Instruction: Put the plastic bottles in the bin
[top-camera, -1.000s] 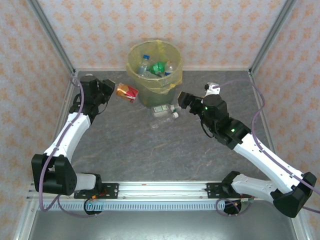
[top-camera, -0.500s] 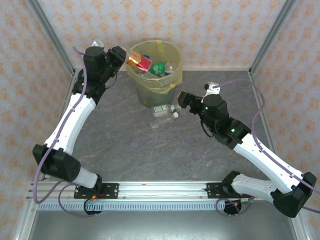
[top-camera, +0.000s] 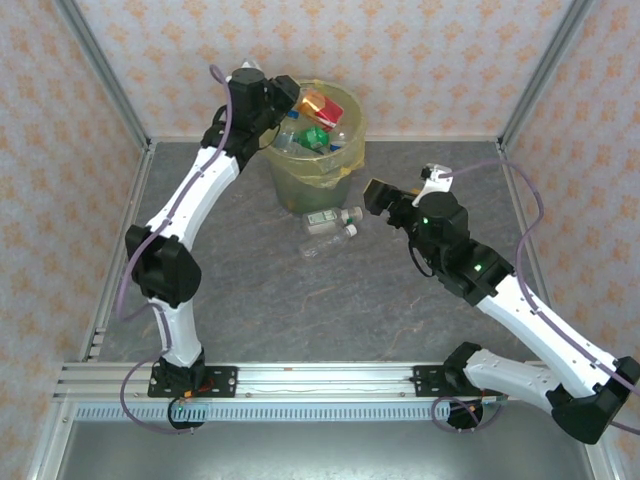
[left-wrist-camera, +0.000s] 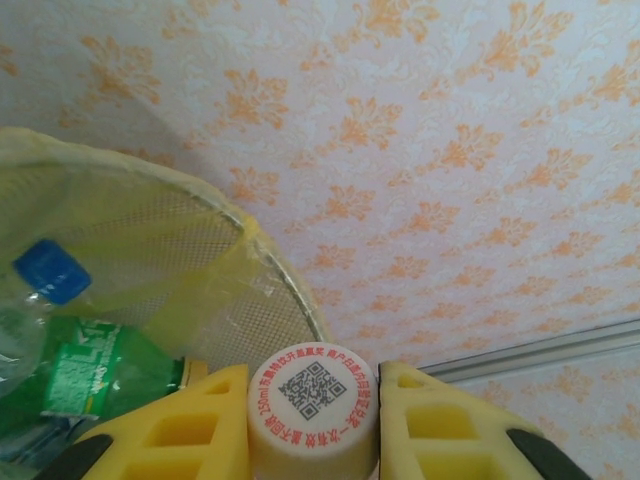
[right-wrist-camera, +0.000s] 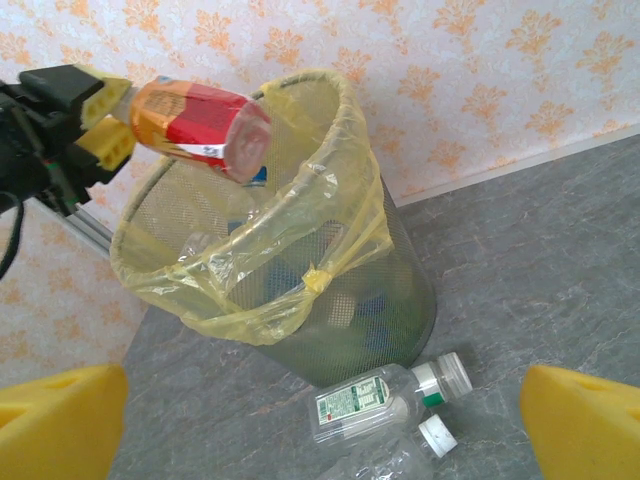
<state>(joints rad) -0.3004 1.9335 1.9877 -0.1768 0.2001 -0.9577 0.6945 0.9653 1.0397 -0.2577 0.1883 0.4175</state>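
My left gripper (top-camera: 292, 100) is shut on the white cap (left-wrist-camera: 313, 405) of a plastic bottle with a red-orange label (top-camera: 320, 107), and holds it on its side above the mouth of the bin (top-camera: 312, 172). The right wrist view shows the same bottle (right-wrist-camera: 200, 125) over the yellow liner's rim (right-wrist-camera: 300, 285). Inside the bin lie a green bottle (left-wrist-camera: 90, 375) and one with a blue cap (left-wrist-camera: 50, 270). Two clear bottles (top-camera: 330, 217) (top-camera: 326, 240) lie on the table at the bin's foot. My right gripper (top-camera: 378, 195) stands open just right of them, with nothing between its fingers.
The grey table (top-camera: 250, 290) is walled by patterned panels and metal posts (top-camera: 105, 80). The bin stands against the back wall. In the right wrist view the two clear bottles (right-wrist-camera: 385, 400) (right-wrist-camera: 400, 455) lie side by side, caps pointing right.
My left arm has lifted the red-orange labelled bottle from the table left of the bin up and right, over the bin's mouth. The right gripper has turned a little.
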